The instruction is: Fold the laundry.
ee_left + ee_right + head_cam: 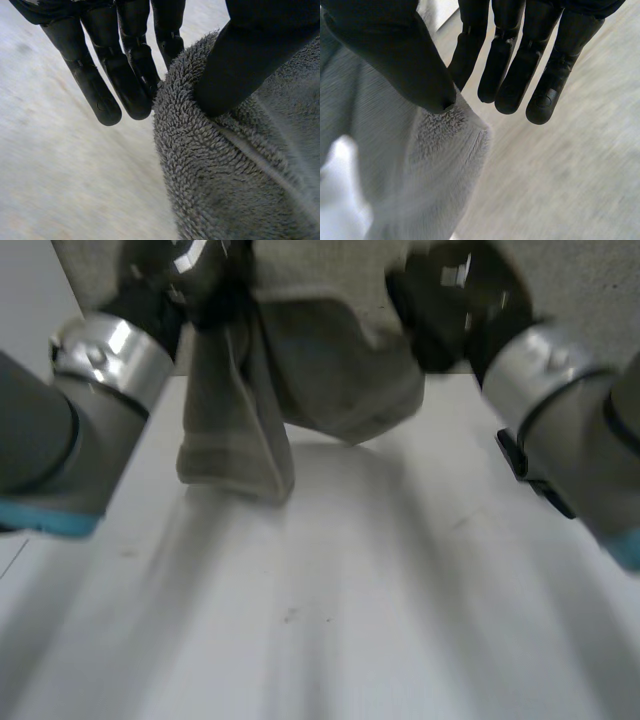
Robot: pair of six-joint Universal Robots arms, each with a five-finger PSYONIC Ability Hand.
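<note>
In the air above the desk hangs a grey towel [340,380], its top pinched between thumb and fingers [125,85] by the left hand [215,295] and right hand [450,310].

No word, label, brand mark, number or sign can be read anywhere: none on the grey terry towel [225,175], none on the left hand [95,90] or the right hand [520,75], none on the white worktop [400,620].
</note>
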